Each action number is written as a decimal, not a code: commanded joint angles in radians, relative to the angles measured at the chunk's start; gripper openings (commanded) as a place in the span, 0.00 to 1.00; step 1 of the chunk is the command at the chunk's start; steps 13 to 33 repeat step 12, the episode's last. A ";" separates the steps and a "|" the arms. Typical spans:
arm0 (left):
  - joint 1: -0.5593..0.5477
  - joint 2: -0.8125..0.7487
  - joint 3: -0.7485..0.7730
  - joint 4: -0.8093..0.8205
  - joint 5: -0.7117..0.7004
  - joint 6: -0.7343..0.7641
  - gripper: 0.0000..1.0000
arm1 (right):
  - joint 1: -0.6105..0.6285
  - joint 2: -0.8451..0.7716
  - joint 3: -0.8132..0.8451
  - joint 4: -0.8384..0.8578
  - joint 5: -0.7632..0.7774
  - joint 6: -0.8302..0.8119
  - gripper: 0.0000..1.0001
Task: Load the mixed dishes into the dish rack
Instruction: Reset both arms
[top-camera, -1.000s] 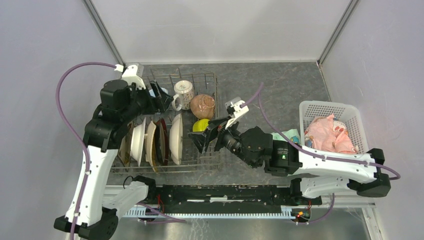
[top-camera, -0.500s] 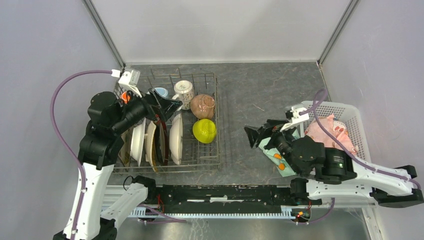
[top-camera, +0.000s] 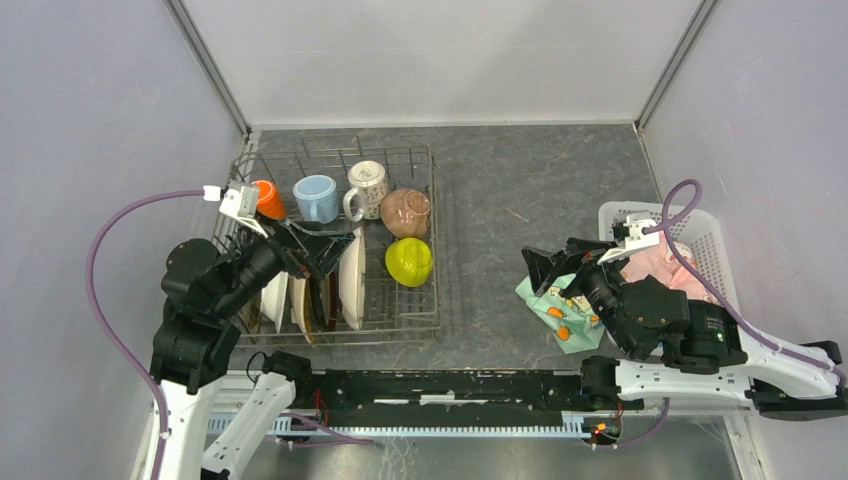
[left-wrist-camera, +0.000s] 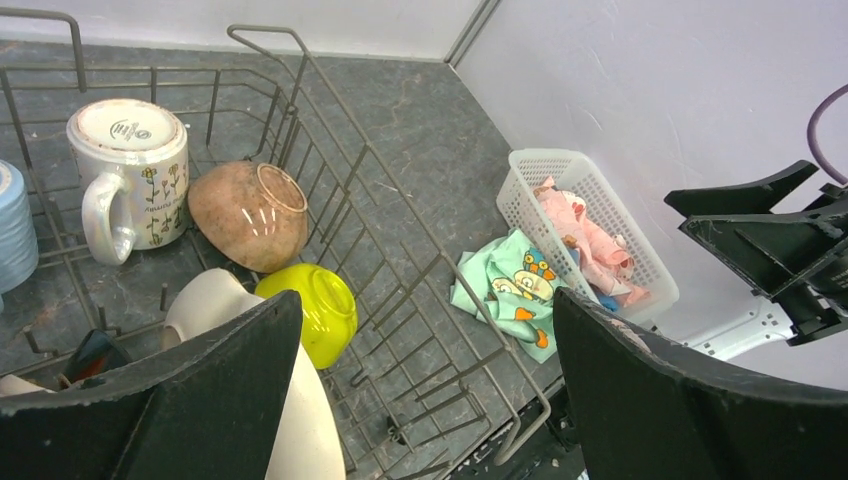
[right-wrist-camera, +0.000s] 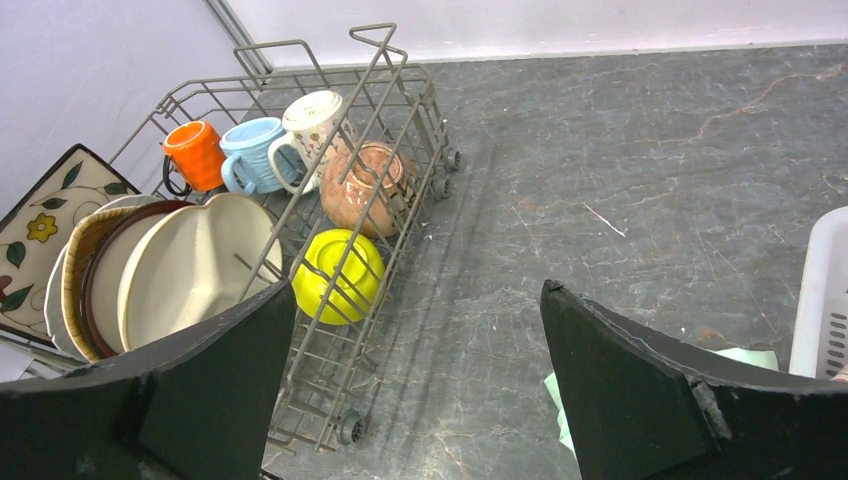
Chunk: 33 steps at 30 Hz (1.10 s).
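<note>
Scanning overhead, you find the dish rack (top-camera: 400, 300) at the table's (top-camera: 520, 170) far-left corner, mugs (top-camera: 315, 198) along its far edge, bowls (top-camera: 408, 261) at its right edge, plates (top-camera: 350, 265) upright beside them; left wrist, left gripper (left-wrist-camera: 425, 300) jaws apart, empty, above plates; right wrist, right gripper (right-wrist-camera: 416, 292) likewise apart, empty.

One rack (top-camera: 432, 200) holds three mugs: orange mug (top-camera: 266, 199), blue mug (top-camera: 315, 198), white mug (top-camera: 367, 187). Two bowls in it: tan bowl (top-camera: 405, 212), lime bowl (top-camera: 409, 261). Five plates (top-camera: 350, 280) stand in its near-left part. Right of the rack: one basket (left-wrist-camera: 545, 160) and two cloths, teal cloth (left-wrist-camera: 510, 285) and pink cloth (left-wrist-camera: 590, 235).
</note>
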 joint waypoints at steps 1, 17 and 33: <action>0.002 0.008 -0.025 0.042 -0.007 -0.052 1.00 | 0.002 -0.003 0.015 0.000 0.017 0.009 0.98; 0.002 0.009 -0.031 0.023 -0.004 -0.038 1.00 | 0.003 -0.036 -0.022 0.011 -0.008 0.051 0.98; 0.002 0.009 -0.031 0.023 -0.004 -0.038 1.00 | 0.003 -0.036 -0.022 0.011 -0.008 0.051 0.98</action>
